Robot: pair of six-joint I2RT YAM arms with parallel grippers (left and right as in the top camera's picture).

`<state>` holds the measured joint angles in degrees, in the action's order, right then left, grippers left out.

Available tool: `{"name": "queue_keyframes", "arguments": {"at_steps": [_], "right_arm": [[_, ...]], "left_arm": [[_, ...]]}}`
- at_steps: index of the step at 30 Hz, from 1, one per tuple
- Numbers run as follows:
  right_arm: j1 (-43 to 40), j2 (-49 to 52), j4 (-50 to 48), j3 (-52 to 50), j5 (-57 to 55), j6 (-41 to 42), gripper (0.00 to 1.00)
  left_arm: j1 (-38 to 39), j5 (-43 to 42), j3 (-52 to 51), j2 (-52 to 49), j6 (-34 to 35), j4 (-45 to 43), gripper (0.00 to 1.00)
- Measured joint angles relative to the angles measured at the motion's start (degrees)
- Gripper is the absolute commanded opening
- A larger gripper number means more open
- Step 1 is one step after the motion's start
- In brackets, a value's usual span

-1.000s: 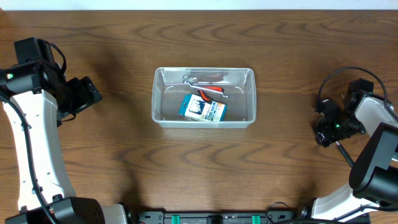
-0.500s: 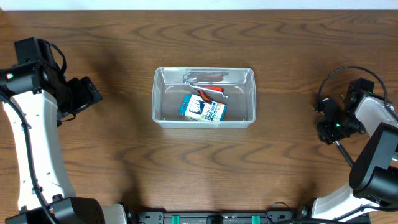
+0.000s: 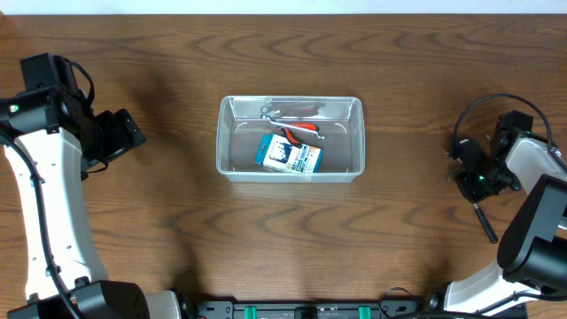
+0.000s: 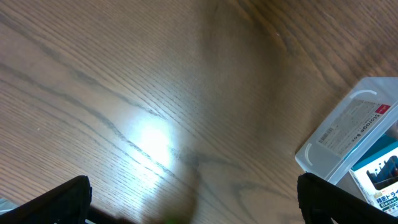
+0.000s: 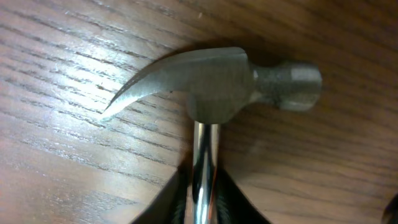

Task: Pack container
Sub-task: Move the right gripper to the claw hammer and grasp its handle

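The clear plastic container stands mid-table, and its corner shows in the left wrist view. Inside it lie a blue-and-white box and red-handled pliers. At the right edge a steel claw hammer lies on the wood, its dark handle pointing toward the front. My right gripper is shut on the hammer's shiny shaft, with a finger pressed against each side. My left gripper hovers open and empty over bare wood to the left of the container.
Brown wooden tabletop all round. The right arm's cable loops above its gripper. The left arm stands along the left edge.
The right gripper's jaws have closed onto the hammer's shaft. The left arm and the container's contents have not moved.
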<state>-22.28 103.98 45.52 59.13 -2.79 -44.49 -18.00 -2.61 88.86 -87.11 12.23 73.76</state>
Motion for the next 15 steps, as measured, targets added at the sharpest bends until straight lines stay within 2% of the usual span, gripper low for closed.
{"name": "queue_keyframes", "arguments": {"at_steps": [3,10,15], "right_arm": [[0.0,0.0,0.02,0.07,0.15,0.04,0.01],[0.0,0.0,-0.83,0.11,0.48,1.44,0.01],[0.13,0.63,-2.45,1.33,2.16,9.44,0.01]], "left_arm": [[0.0,0.0,0.0,0.0,0.0,0.0,0.98],[0.0,0.0,0.0,0.0,0.0,0.0,0.98],[0.0,0.0,0.0,0.0,0.0,0.0,0.98]]}}
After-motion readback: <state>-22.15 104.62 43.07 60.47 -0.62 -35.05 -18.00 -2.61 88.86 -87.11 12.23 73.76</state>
